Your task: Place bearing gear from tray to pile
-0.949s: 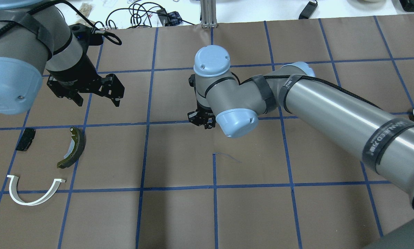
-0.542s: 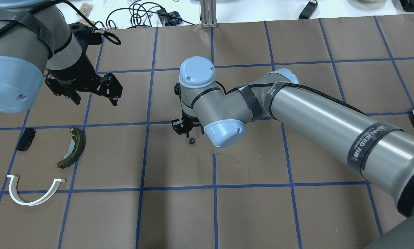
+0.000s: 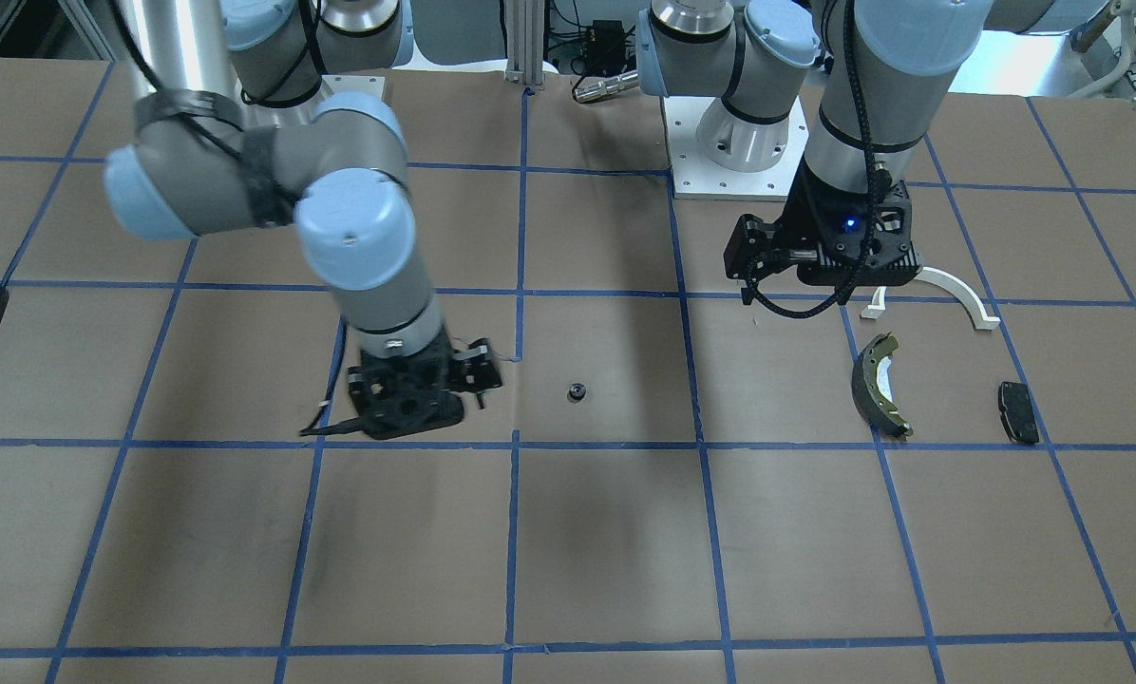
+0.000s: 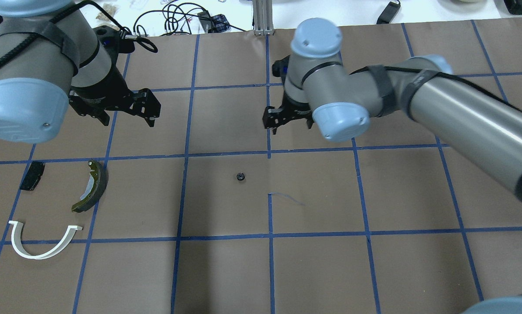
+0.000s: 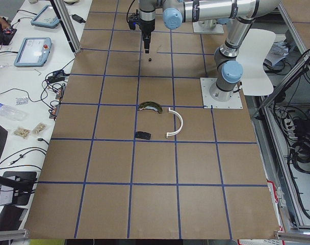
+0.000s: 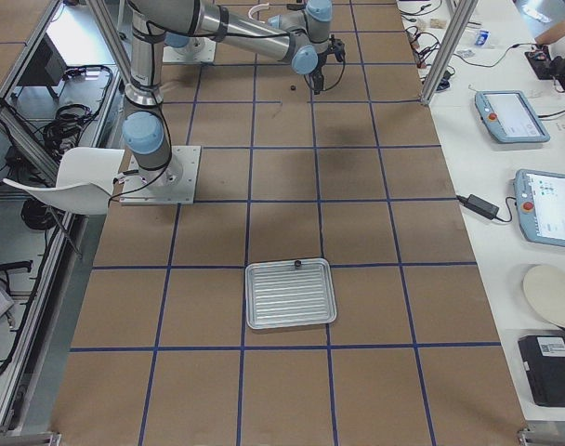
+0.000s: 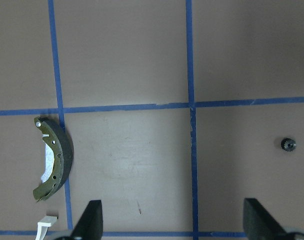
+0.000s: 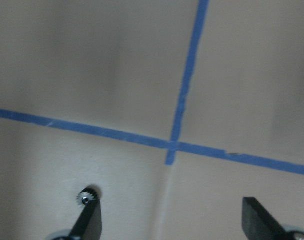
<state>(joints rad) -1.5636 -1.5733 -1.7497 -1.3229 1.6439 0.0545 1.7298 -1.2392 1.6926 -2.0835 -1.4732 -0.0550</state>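
Half a second ago the right end effector [image 4: 290,125] stood right over the gear [image 4: 241,176]. It has now drawn back from the gear, fingers spread and empty. The gear lies alone on the bench [image 4: 226,270], well apart from the tray [image 6: 290,297]. It is set down, but short of the pile.

The left end effector [image 4: 128,121] hovers wide open and empty, to the gear's pile side. Beyond it lie the brake shoe [image 4: 91,186], the black pad [image 4: 32,175] and the white bracket [image 4: 42,253]. Nothing visible lies between them and the gear.
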